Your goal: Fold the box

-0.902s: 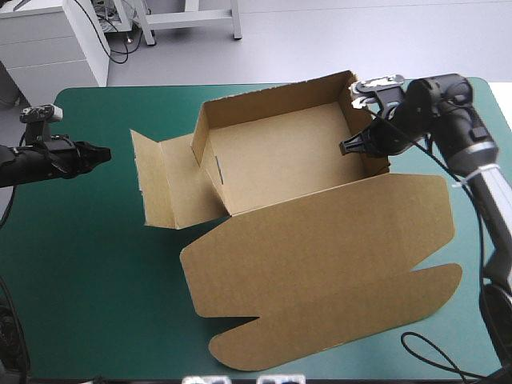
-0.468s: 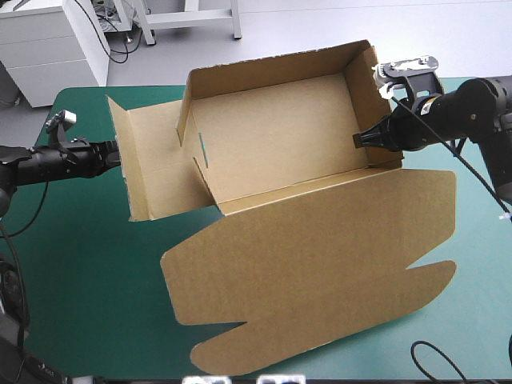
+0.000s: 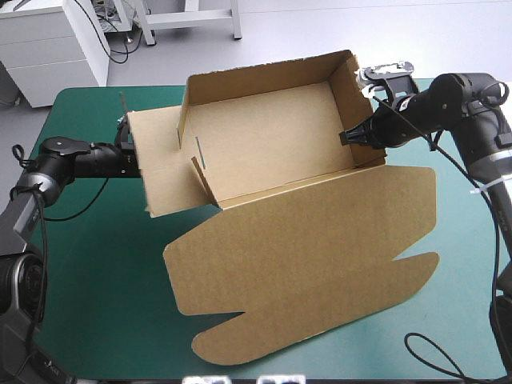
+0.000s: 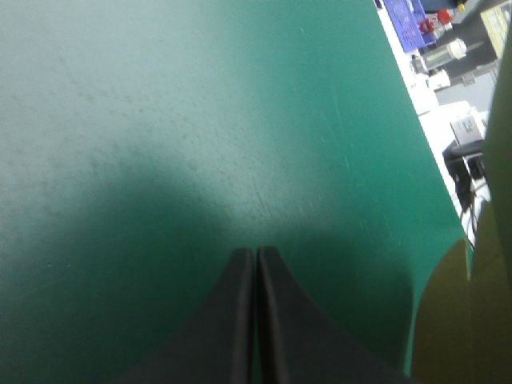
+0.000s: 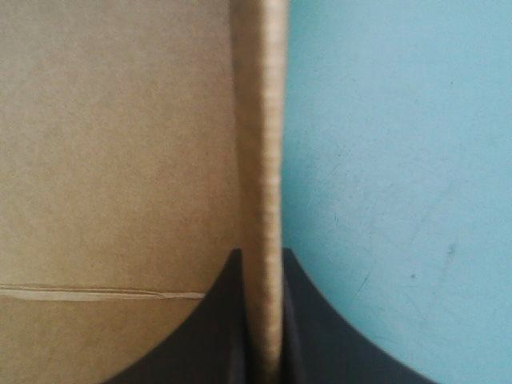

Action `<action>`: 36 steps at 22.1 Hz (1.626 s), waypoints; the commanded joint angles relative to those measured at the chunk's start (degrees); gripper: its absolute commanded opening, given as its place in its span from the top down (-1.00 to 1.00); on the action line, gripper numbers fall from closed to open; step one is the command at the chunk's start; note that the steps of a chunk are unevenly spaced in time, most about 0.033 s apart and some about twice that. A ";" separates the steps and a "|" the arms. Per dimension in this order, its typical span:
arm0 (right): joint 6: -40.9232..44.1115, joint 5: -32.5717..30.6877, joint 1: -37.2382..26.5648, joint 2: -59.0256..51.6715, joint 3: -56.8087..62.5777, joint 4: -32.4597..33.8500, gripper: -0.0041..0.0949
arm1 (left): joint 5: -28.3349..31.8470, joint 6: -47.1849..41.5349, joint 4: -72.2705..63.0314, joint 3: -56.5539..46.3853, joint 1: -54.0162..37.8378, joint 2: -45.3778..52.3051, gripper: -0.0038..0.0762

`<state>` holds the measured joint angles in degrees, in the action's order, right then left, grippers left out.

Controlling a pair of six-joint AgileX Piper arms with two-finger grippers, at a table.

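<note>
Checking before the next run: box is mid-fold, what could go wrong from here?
1. Only the right gripper holds the box, pinching its right wall: the wall may bend or slip.
2. The left gripper is shut beside the left flap, not gripping it: a push could crease it.

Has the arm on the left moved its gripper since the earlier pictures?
Yes. The left gripper has travelled across the table, away from its left edge, up to the box.

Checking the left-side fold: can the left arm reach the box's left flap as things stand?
Probably yes: the left gripper, fingers shut, sits right beside the left flap, with nothing between them. While shut, it could push but not grasp.
</note>
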<state>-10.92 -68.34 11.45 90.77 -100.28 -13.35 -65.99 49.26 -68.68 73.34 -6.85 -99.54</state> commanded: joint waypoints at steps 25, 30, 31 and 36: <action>9.35 8.17 7.83 4.96 -1.81 9.99 0.93 | 14.90 -11.30 6.59 1.45 8.98 16.55 0.92; 9.35 8.17 7.83 4.96 -1.81 10.07 0.93 | 13.36 -8.79 8.92 1.45 8.98 16.55 0.59; 9.35 8.17 7.83 4.96 -1.81 10.21 0.93 | 13.36 -8.79 8.92 1.45 8.86 16.55 0.47; 9.10 7.92 7.83 4.96 -1.81 10.74 0.93 | 13.83 -10.82 8.45 2.29 8.86 16.55 -0.14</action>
<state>-1.86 -63.22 18.94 98.56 -100.28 -1.24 -51.99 39.77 -56.10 73.40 1.57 -85.21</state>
